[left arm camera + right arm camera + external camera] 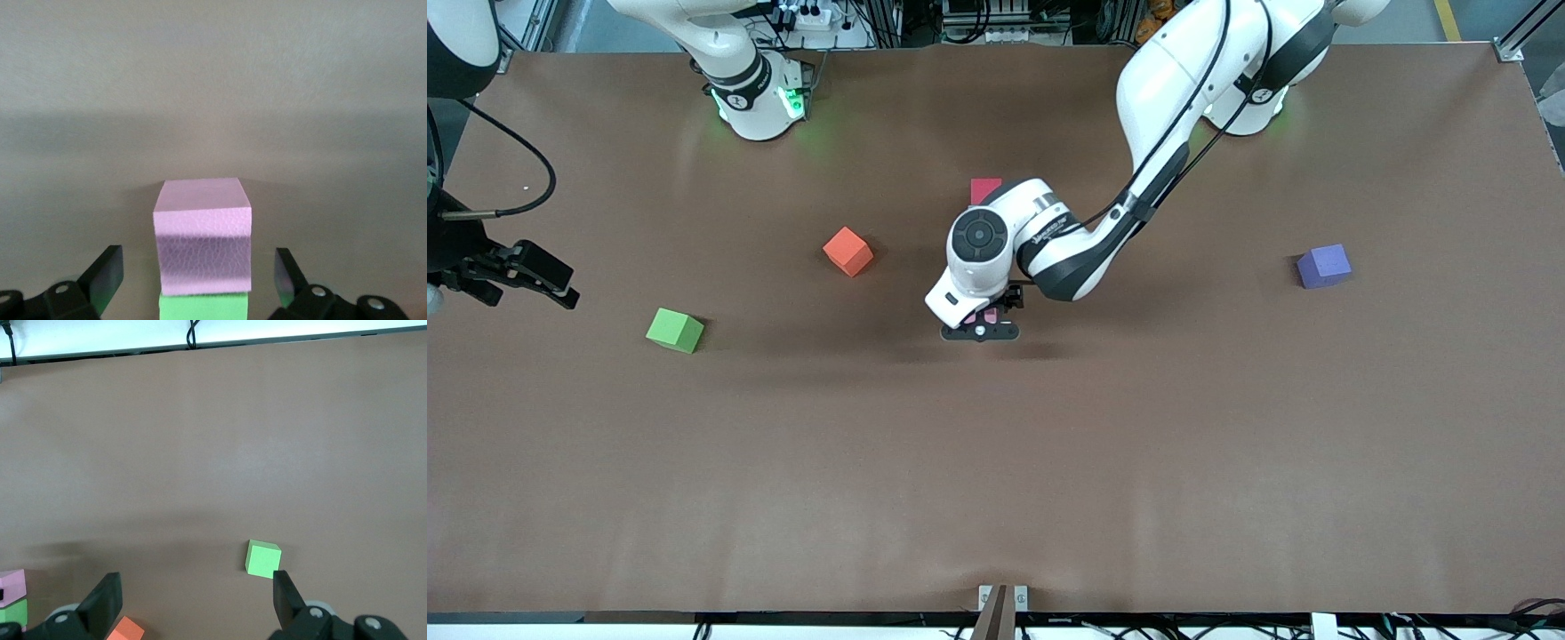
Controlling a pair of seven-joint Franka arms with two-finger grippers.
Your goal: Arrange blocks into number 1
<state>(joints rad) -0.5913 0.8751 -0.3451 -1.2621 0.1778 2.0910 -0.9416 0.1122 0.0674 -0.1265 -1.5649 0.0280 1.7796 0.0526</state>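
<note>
Left wrist view first: left gripper [197, 283] spread wide, released around a pink block [203, 235] touching a green block [203, 308] in the growing column at mid-table — placing step looks just done. Probably next: lifting straight up without nudging the pink one, then fetching a loose piece — orange block [848, 251], stray green block [675, 330] or purple block [1323, 266]. Right gripper [197, 603] waiting, fingers apart, over its end of the table [1227, 462]. Plenty of bare room toward the front camera; edges well off.

Wide brown table [1227, 462] under even light, cables and metal frames along its edges.
</note>
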